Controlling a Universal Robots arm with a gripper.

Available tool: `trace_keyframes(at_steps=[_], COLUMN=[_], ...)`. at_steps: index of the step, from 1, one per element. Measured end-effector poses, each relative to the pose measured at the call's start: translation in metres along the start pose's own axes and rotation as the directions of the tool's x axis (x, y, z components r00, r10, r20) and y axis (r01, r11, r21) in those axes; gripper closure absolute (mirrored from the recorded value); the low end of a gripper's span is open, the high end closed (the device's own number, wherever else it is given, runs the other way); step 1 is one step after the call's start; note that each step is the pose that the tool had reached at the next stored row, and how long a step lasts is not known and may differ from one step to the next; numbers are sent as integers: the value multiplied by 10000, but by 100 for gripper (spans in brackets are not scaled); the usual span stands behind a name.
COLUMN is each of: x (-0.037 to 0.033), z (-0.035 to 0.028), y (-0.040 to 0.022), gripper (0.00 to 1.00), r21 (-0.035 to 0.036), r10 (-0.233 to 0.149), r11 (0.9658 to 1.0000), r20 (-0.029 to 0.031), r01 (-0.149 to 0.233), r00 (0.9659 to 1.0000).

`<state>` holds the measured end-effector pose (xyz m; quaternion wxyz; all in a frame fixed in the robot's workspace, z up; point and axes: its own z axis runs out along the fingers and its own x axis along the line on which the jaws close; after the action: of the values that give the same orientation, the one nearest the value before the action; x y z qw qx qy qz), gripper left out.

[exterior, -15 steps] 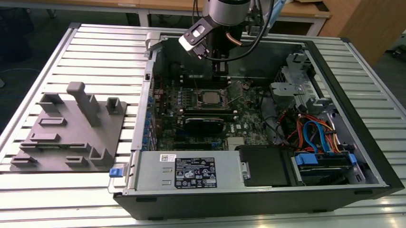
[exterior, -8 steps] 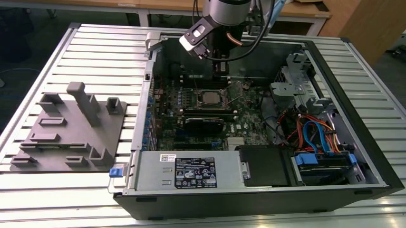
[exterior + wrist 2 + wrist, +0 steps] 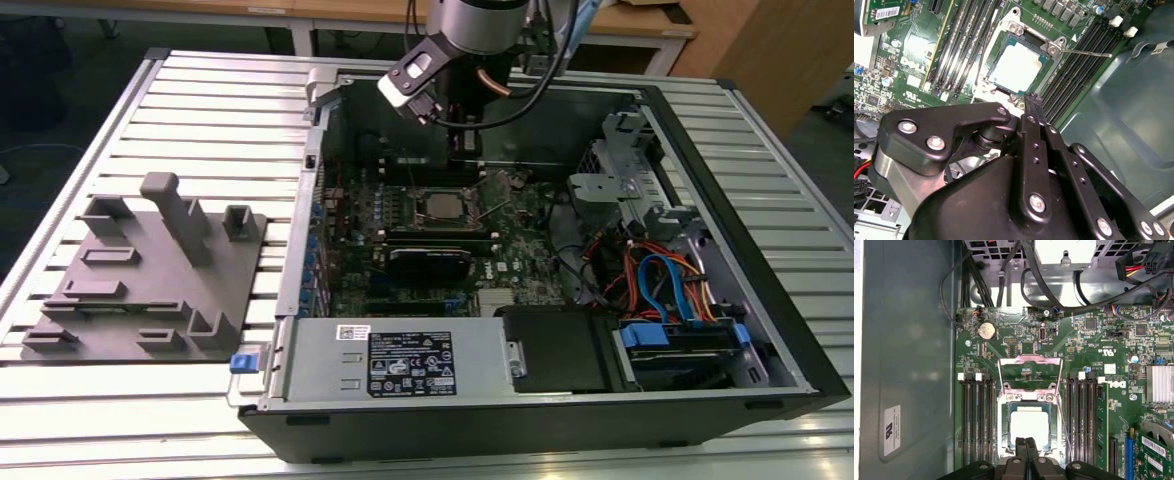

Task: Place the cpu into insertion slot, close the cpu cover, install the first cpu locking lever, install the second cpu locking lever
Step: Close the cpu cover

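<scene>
The tool (image 3: pixel 1026 441), pinched narrow, hangs over the cpu (image 3: pixel 1029 422); case (image 3: pixel 534 425) on slatted table (image 3: pixel 120 410).

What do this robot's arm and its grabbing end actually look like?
The arm is a round silver-grey tube with a white-and-black box mounted on its side and a black cable looping past. The gripper is matte black: flat jointed bars pinned with shiny silver screws, ending in two slim black fingers.
</scene>
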<state>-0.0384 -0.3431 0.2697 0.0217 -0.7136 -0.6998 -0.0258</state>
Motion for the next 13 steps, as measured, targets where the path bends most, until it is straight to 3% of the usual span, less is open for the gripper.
trace_keyframes(at_steps=[7,13], x=[0,-2], z=[6,6], y=[66,70], gripper=[89,89], r21=[-1,-1], r10=[0,0], r11=[10000,10000], r20=[15,17], r01=[0,0], r00=[10000,10000])
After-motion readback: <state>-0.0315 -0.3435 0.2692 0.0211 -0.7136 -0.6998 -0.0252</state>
